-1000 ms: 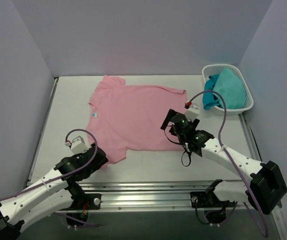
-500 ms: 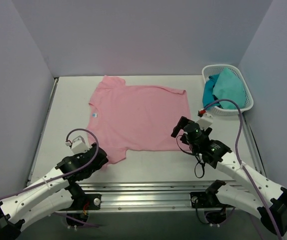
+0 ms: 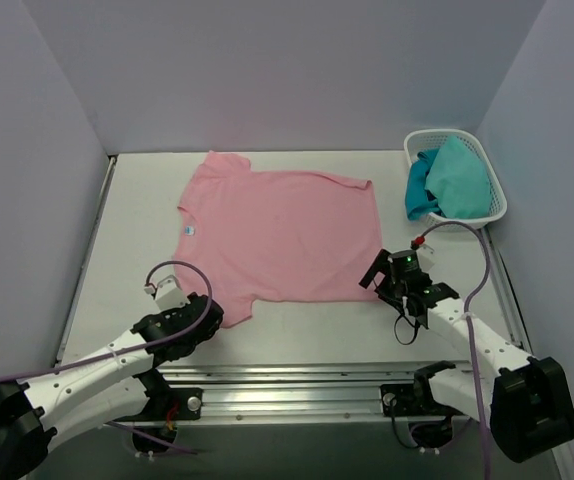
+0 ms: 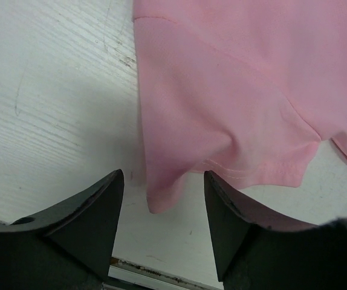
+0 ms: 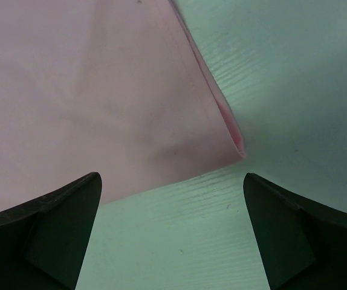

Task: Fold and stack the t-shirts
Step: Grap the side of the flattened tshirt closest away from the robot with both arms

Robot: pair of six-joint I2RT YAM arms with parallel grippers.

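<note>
A light pink t-shirt (image 3: 277, 230) lies flat on the white table, its neck with a small blue label (image 3: 188, 228) to the left. My left gripper (image 3: 211, 312) is open at the near sleeve. In the left wrist view the sleeve tip (image 4: 161, 196) lies between the open gripper's (image 4: 164, 208) fingers, just ahead of them, not gripped. My right gripper (image 3: 376, 276) is open at the shirt's near-right hem corner. In the right wrist view the corner (image 5: 237, 148) lies just ahead of the wide-open gripper (image 5: 172, 208), over bare table.
A white lattice basket (image 3: 497, 213) stands at the far right and holds teal cloth (image 3: 457, 175). Purple walls close the left, back and right sides. A metal rail (image 3: 297, 385) runs along the near table edge.
My right arm has drawn back from over the shirt's hem to its near-right corner. My left gripper has come down a little at the sleeve.
</note>
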